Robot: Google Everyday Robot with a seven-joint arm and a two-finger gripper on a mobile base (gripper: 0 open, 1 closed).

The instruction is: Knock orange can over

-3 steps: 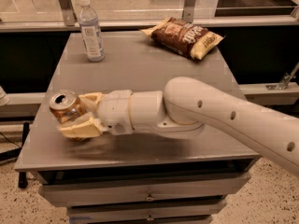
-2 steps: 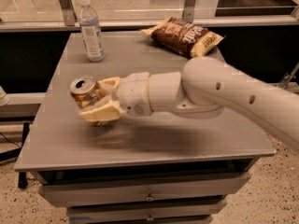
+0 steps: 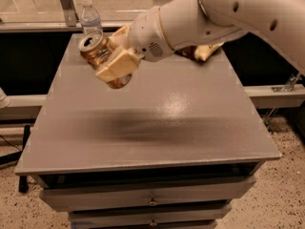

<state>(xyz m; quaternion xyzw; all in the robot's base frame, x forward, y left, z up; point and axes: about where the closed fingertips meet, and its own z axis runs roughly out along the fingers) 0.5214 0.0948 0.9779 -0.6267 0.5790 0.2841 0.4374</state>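
Camera view of a grey counter (image 3: pixel 190 142) with drawers (image 3: pixel 152 202) beneath its top, seen from the front and above. The white robot arm (image 3: pixel 238 13) enters from the upper right and reaches leftwards across the rear half of the counter. The gripper (image 3: pixel 107 54) sits over the rear left part of the surface, its tan fingers (image 3: pixel 120 63) clamped on the orange can (image 3: pixel 94 47), one finger on the near side of the can and the other behind it. The can is tilted, its silver top with pull tab turned up and to the left, its base pointing down and to the right. It appears to be held clear of the counter rather than resting on it, though the gap cannot be judged with certainty; a broad soft shadow lies on the surface below and nearer the camera. A clear water bottle (image 3: pixel 89 15) stands upright at the rear left edge, just behind the can. A yellowish corner of a snack bag (image 3: pixel 208 51) shows beneath the arm at the rear right
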